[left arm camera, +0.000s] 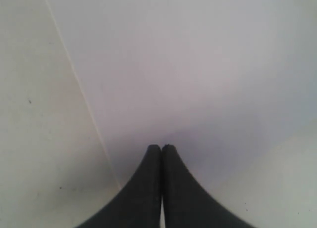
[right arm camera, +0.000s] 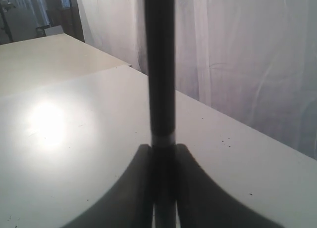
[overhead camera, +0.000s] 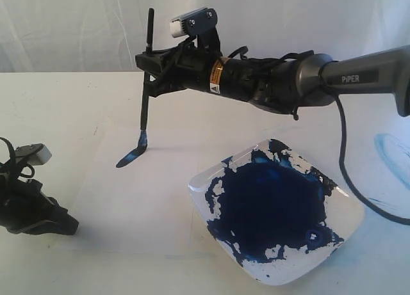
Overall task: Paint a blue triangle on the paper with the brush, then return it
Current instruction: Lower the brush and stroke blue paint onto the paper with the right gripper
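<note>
Exterior view | plate (overhead camera: pixel 200 183) holds blue paint (overhead camera: pixel 272 202) | right gripper (overhead camera: pixel 148 64) grasps brush (overhead camera: pixel 145 109) | left gripper (left arm camera: pixel 161 149) clenched

Right gripper (overhead camera: pixel 152 68) clamps thin black-handled paintbrush (overhead camera: pixel 145 109) upright, blue bristles touching large white paper sheet (overhead camera: pixel 128 205) at short blue stroke (overhead camera: pixel 127 158). White square plate (overhead camera: pixel 275 277), smeared dark blue, lies nearby.

We count two grippers: left gripper (overhead camera: pixel 72 227) lower left, right gripper (overhead camera: pixel 148 63) upper centre | one brush (overhead camera: pixel 144 109) | one paper (overhead camera: pixel 128 205) | one blue stroke (overhead camera: pixel 127 158) centre left | one paint-smeared plate (overhead camera: pixel 282 279) lower right | one pale-blue smear (overhead camera: pixel 391 148) right edge | one table (overhead camera: pixel 51 96)
</note>
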You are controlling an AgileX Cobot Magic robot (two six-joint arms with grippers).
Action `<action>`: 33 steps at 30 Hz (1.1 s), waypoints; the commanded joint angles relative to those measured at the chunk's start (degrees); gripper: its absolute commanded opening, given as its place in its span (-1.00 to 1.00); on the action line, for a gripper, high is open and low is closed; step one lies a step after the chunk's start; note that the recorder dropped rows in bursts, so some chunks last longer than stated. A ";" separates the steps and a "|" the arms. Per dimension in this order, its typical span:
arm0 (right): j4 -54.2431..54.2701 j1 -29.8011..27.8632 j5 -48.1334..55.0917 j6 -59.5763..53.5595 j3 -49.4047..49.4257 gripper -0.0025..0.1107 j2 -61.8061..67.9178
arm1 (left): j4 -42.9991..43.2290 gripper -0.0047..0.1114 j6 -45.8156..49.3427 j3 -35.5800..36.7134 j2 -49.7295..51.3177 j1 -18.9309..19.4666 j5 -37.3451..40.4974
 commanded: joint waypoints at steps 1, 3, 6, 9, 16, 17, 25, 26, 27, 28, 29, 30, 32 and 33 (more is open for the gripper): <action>-0.51 -1.57 1.86 -1.71 -0.16 -0.96 -0.24 | -0.83 -0.92 -0.02 -0.07 -0.11 -0.37 0.91; -0.51 -2.07 1.86 -1.71 -0.16 -0.96 -0.24 | -0.83 -0.92 -0.02 -0.07 -0.11 -0.37 0.91; -0.51 -2.57 1.97 -1.71 -0.16 -0.96 -0.24 | -0.83 -0.92 -0.02 -0.07 -0.11 -0.37 0.91; -0.51 -2.86 2.18 -1.83 -0.16 -0.96 -0.24 | -0.83 -0.92 -0.02 -0.07 -0.11 -0.37 0.91; -0.29 -3.65 1.73 -3.07 -0.16 -0.96 -0.24 | -0.83 -0.92 -0.02 -0.07 -0.11 -0.37 0.91; -0.29 -3.65 1.50 -3.07 -0.16 -0.96 -0.24 | -0.83 -0.92 -0.02 -0.07 -0.11 -0.37 0.91; -0.90 -3.65 -4.23 -1.19 -0.16 -0.96 -2.04 | -0.83 -0.92 -0.02 -0.07 -0.11 -0.37 0.91; -1.43 -3.65 -4.55 -1.04 0.09 -0.96 -3.35 | -0.83 -0.92 -0.02 -0.07 -0.11 -0.37 0.91; -2.42 -3.65 -4.55 0.00 0.09 -0.96 -4.07 | -0.83 -0.92 -0.02 -0.07 -0.11 -0.37 0.91; -4.82 -3.65 -4.55 3.35 0.09 -0.96 -5.61 | -0.83 -0.92 -0.02 -0.07 -0.11 -0.37 1.05; -6.41 -3.65 -4.84 5.18 0.09 -0.96 -6.30 | -0.83 -0.92 -0.02 -0.07 -0.11 -0.37 1.05; -11.18 -3.65 -5.68 9.05 0.09 -0.96 -7.84 | -0.83 -0.92 -0.02 -0.07 -0.11 -0.37 1.05; -21.56 -3.65 -8.67 15.30 0.09 -0.96 -10.47 | -0.83 -0.92 -0.02 -0.07 -0.11 -0.37 1.17; -24.55 -3.65 -9.75 16.86 0.09 -0.96 -11.11 | -0.83 -0.92 -0.02 -0.07 -0.11 -0.37 1.46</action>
